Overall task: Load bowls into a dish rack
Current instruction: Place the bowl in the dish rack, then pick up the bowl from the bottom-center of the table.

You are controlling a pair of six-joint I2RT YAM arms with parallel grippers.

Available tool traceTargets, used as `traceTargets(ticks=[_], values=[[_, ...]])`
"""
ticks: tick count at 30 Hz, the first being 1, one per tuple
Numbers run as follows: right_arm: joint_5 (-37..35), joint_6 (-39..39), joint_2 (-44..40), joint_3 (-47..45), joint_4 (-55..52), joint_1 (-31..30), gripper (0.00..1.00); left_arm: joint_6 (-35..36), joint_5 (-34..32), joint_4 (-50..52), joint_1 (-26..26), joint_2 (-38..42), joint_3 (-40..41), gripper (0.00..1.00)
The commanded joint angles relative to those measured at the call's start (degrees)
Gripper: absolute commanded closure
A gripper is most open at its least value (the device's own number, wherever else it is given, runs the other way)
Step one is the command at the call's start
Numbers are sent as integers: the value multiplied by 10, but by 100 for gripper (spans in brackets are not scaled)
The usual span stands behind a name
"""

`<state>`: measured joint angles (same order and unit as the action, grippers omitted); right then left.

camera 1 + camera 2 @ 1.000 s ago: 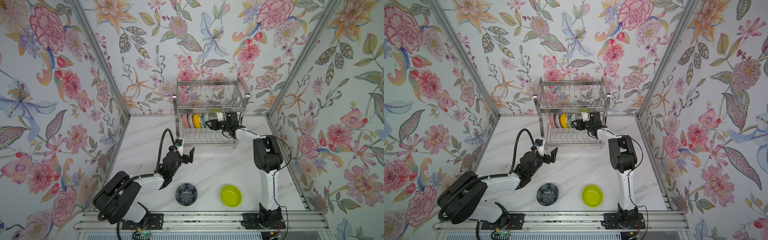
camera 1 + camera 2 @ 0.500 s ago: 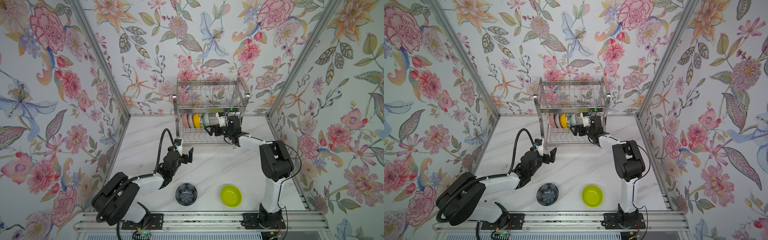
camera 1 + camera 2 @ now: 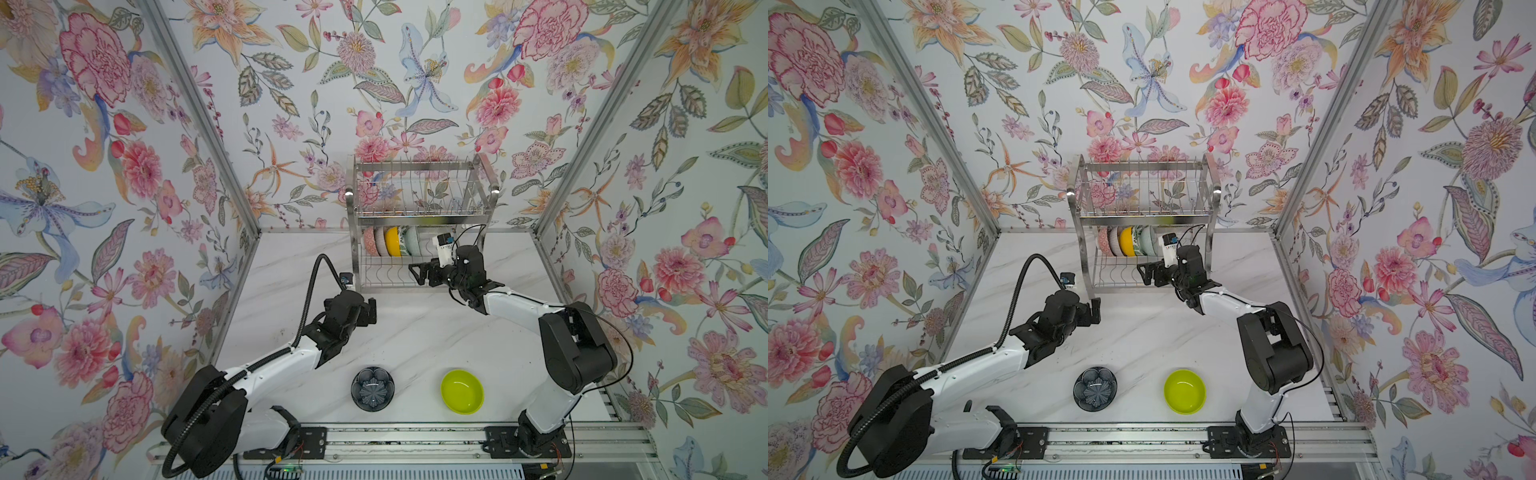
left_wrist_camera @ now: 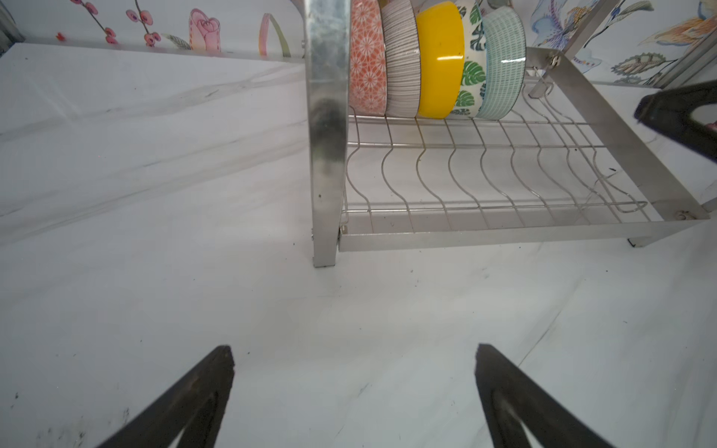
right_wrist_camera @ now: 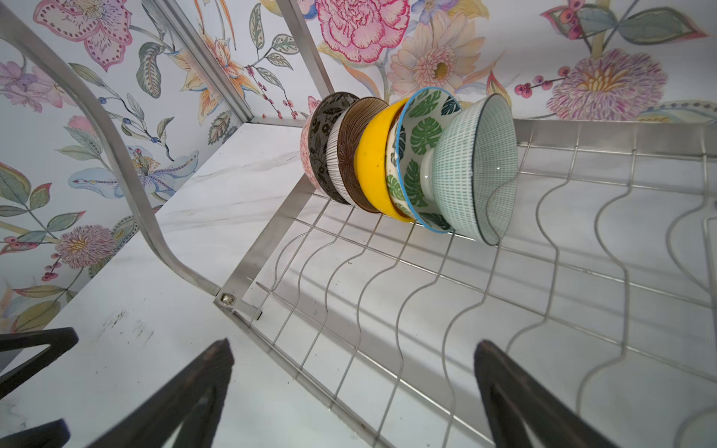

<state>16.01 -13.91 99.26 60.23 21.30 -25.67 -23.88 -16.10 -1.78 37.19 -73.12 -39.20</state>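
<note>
Right jaws now wide apart, back from the pale mint bowl [image 5: 465, 174]

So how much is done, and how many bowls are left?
Five bowls already stand on edge in the dish rack, lower tier. Nothing is in hand: the left gripper and right gripper are open and empty. Two wait on the table: the dark flower-shaped bowl and the lime green bowl.

Left arm [image 3: 274, 365] and right arm [image 3: 515, 309] both stretch forward, jaws spread wide, holding nothing.

lime green bowl [image 3: 462, 392], dark blue-grey flower bowl [image 3: 372, 388], yellow bowl [image 3: 392, 241], silver rack [image 3: 419, 214]
</note>
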Motion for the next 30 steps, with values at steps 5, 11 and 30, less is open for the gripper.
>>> traceTargets(ticks=[5,11,30], values=[[-168,-21,-63,-35,-93,-54,1,-54,78,255,8,33,-49,1],[-193,-32,-95,-93,-80,-84,2,-120,99,311,38,43,3,9],[-206,-34,-96,-104,-84,-82,2,-171,188,328,88,191,100,32]])
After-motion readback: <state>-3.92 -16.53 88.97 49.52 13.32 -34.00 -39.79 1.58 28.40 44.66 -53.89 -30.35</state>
